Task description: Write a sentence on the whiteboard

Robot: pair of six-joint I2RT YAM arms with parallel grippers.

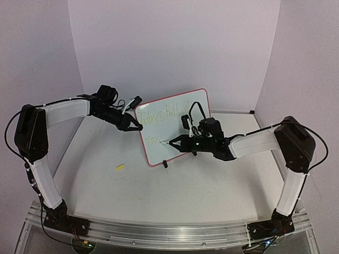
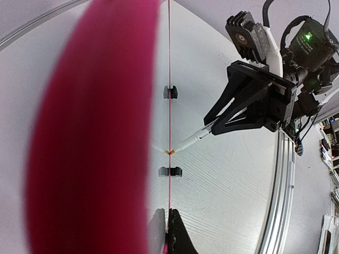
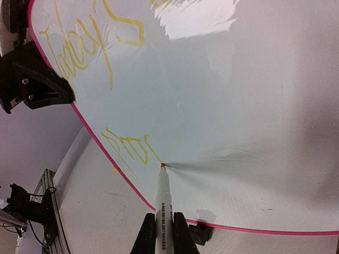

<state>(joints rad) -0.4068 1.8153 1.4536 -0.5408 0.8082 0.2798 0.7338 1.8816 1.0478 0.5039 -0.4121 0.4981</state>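
The whiteboard [image 1: 159,153], white with a thin red frame, stands tilted on black clip feet [image 2: 170,171] mid-table. My left gripper [image 1: 139,127] is shut on its left edge; in the left wrist view the jaws [image 2: 169,233] pinch the red edge, seen end-on. The right gripper [image 1: 174,142] is shut on a white marker [image 3: 164,206], whose tip [image 3: 162,166] touches the board's face. The sentence [image 3: 79,47] is yellow cursive: a top line beginning "Today" and a short lower line [image 3: 130,147] that ends at the tip.
A small yellow marker cap [image 1: 120,167] lies on the table left of the board. Lavender walls close in the back and both sides. An aluminium rail [image 1: 159,233] with both arm bases runs along the near edge.
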